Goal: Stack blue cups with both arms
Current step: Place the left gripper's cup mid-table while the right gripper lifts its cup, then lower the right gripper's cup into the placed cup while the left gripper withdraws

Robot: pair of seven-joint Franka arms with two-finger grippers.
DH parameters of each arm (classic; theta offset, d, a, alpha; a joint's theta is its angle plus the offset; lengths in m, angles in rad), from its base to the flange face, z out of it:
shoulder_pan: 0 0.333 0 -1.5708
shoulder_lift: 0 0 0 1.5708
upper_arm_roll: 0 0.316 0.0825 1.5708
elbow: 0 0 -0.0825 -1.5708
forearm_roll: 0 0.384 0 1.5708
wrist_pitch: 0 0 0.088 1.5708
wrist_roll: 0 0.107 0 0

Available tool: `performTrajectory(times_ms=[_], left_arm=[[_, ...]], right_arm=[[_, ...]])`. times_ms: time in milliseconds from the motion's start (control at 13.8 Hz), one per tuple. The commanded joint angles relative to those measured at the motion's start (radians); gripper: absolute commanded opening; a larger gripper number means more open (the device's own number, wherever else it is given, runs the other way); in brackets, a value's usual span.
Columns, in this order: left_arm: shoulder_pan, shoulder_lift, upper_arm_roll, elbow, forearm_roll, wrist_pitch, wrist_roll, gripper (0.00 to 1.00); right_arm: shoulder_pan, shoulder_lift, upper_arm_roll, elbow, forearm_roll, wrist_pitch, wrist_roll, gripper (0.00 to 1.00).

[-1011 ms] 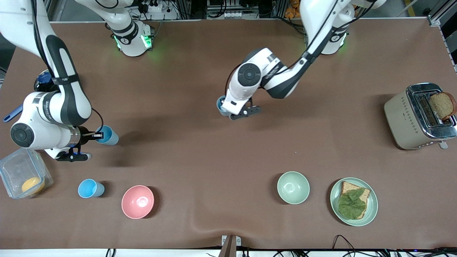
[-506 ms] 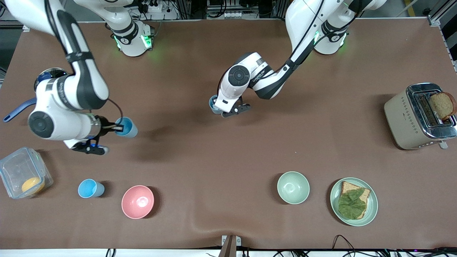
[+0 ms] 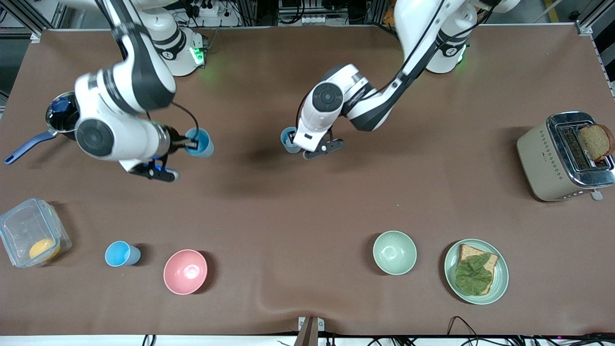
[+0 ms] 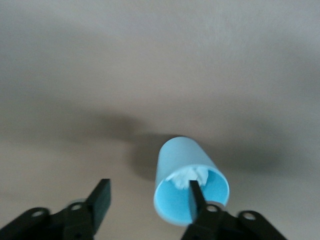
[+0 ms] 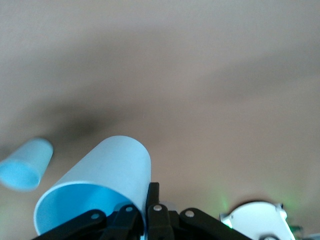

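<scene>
Two small tapered blue cups, each at a gripper.

The right gripper (image 3: 191,142) pinches the sky-blue cup's (image 3: 200,142) rim over the table (image 3: 307,202). The left gripper (image 4: 150,202) is spread, one finger (image 4: 196,195) inside the grey-blue cup (image 3: 288,139).

Toaster (image 3: 557,161) holding bread (image 3: 595,142); green bowl (image 3: 394,252) beside sandwich plate (image 3: 499,283); pink bowl (image 3: 185,271) beside third cup (image 3: 120,253).

The two cups at the grippers, the sky-blue one (image 3: 199,142) and the duller one (image 3: 289,140), look like smooth, matt plastic. The table (image 3: 269,211) wears a matt brown cloth, rippled at its near edge. The toaster (image 3: 559,158) has a shiny metal top, and the arms' (image 3: 125,115) white shells seem glossy plastic.
</scene>
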Motion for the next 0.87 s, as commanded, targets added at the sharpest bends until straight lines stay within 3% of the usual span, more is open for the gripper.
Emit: performTrajectory(times_ms=[0,361,794], left_arm=[[0.047,-0.214,0.003,-0.035,0.017,-0.173,-0.002,1.0],[0.255,-0.425,0.005,-0.029,0.04,-0.364,0.177,1.0],[0.535,-0.479,0.005,-0.022,0.054,-0.424,0.62,1.0]], right_arm=[[0.123,-0.081,-0.001,-0.106,0.037,0.053,0.151,0.0],[0.252,-0.022,-0.001,-0.152,0.186,0.202,0.363,0.0],[0.375,0.08,-0.002,-0.163,0.186,0.414,0.527,0.0]])
